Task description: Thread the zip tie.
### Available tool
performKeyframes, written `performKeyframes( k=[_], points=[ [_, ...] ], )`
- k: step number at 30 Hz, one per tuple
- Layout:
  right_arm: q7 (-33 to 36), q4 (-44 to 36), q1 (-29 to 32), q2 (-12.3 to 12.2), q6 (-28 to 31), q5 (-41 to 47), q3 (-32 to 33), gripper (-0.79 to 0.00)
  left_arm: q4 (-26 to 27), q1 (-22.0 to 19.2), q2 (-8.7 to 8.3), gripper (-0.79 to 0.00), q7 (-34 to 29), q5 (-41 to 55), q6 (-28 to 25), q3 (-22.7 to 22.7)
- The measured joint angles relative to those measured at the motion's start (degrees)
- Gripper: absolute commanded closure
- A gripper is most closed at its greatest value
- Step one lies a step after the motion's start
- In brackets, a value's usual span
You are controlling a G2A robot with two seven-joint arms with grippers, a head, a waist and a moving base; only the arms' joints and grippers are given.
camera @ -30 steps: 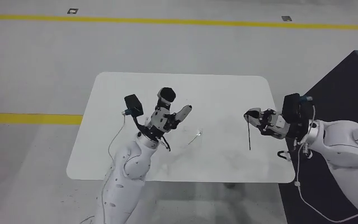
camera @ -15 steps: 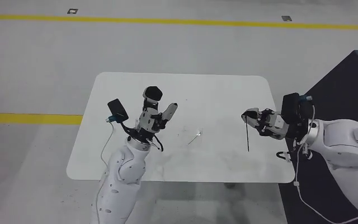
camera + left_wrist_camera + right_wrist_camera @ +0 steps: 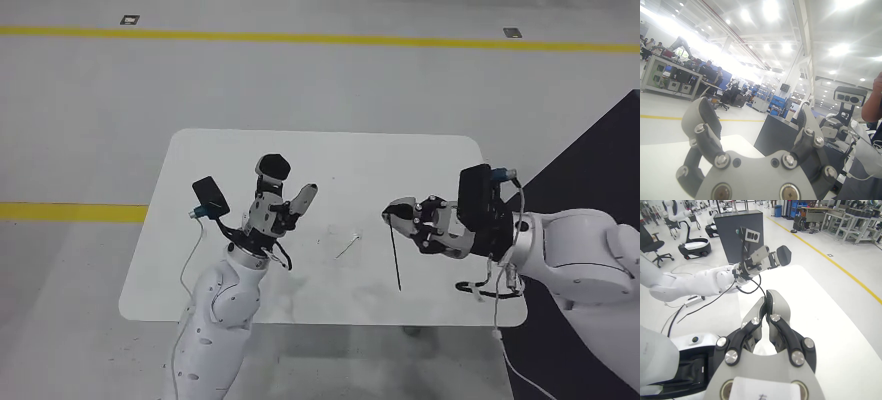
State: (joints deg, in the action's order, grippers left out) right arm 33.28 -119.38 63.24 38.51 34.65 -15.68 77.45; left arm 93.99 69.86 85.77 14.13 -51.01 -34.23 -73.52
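White table [image 3: 400, 165] on a grey workshop floor with yellow lane lines; benches and other robots in the hall behind.

Right gripper [image 3: 398, 214]: fingers clenched on the upper end of a black zip tie [image 3: 395, 255]. In the right wrist view the pads are pressed flat together. The tie hangs almost straight down from the pinch over the right half of the table, its lower end free. I cannot tell whether that end touches the surface, nor whether I hold the head or the tail.

Left gripper [image 3: 290, 180]: released, jaws spread wide, holding nothing. It is tilted up and away from the table, over the left half, well apart from the tie.

Between the two arms a small pale strip [image 3: 347, 245] lies flat on the table, nearer the left arm. Too small to identify.

Risks as I judge them:
- The tie is held at a single point, so the strap can pivot or swing in the pinch during any quick move. The free end would then not be where I aim it.
- A thin, slick strap may slide out of the flat pads.
- Left jaws are pointed upward, and without re-orienting them they will miss or bend the hanging end.
- A low sweep toward the middle could knock the pale strip.
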Motion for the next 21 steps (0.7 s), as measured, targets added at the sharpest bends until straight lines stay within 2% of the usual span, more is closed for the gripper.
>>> performKeyframes(
  k=[4, 9, 16, 21],
  points=[
    [2.76, 1.66, -0.62, -0.11, 0.03, 1.36, 1.28, 0.0, 0.0, 0.0, 0.0, -0.785, 0.0, 0.0, 0.0, 0.0],
    [6.5, 7.82, -0.56, 0.08, -2.89, -6.12, -0.6, 0.0, 0.0, 0.0, 0.0, -0.785, 0.0, 0.0, 0.0, 0.0],
    [10.61, 16.96, -5.64, 2.02, -2.16, -17.32, -11.62, 0.0, 0.0, 0.0, 0.0, -0.785, 0.0, 0.0, 0.0, 0.0],
    [11.8, 20.99, -12.71, 4.93, -4.38, -26.41, -21.43, 0.0, 0.0, 0.0, 0.0, -0.785, 0.0, 0.0, 0.0, 0.0]
  ],
)
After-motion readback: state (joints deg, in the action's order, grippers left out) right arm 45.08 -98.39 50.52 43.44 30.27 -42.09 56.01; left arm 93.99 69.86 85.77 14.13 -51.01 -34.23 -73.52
